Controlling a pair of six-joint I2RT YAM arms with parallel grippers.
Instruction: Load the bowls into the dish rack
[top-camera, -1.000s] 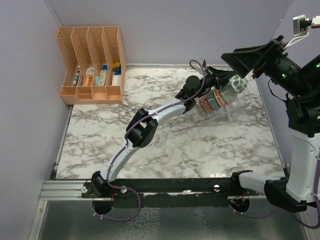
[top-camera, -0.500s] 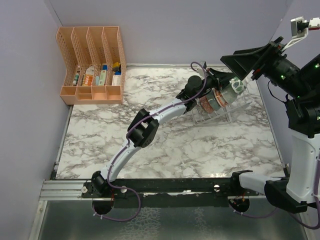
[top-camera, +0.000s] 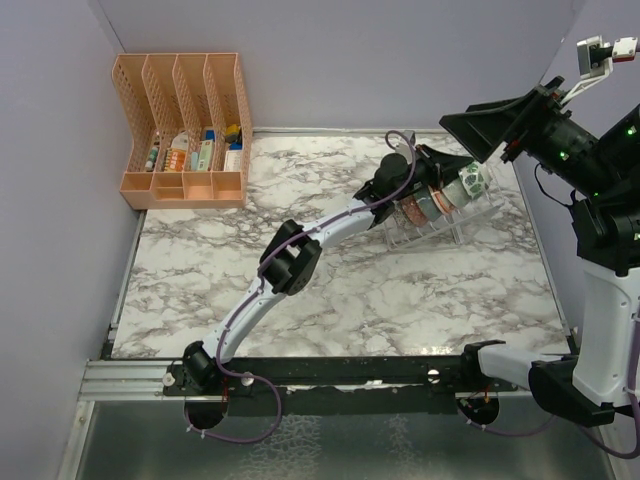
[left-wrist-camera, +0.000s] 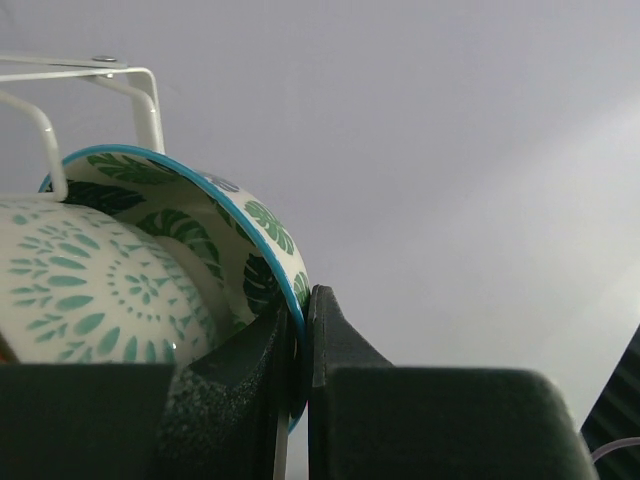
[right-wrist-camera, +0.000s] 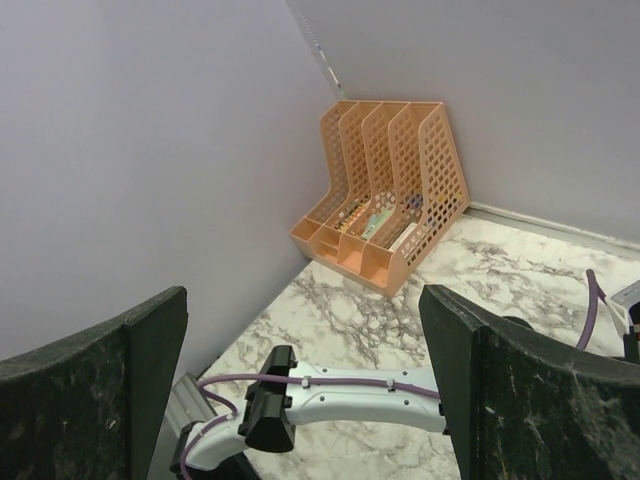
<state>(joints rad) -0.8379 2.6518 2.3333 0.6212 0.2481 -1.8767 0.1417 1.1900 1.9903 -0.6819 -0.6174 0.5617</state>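
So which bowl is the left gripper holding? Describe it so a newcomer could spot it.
On the marble table, find the clear rack at the far right, holding a row of bowls on edge. The bowl at the row's right end, rim pinched by the left gripper, has big green leaves and a blue rim; its neighbour has fine green dashes.

white marble-patterned table top (top-camera: 400, 300) with grey veins fills the middle of the frame. upper left, an orange plastic lattice file organiser (top-camera: 185, 135) stands on it. upper right, a clear see-through dish rack (top-camera: 440, 228) sits on the marble, well apart from the organiser.
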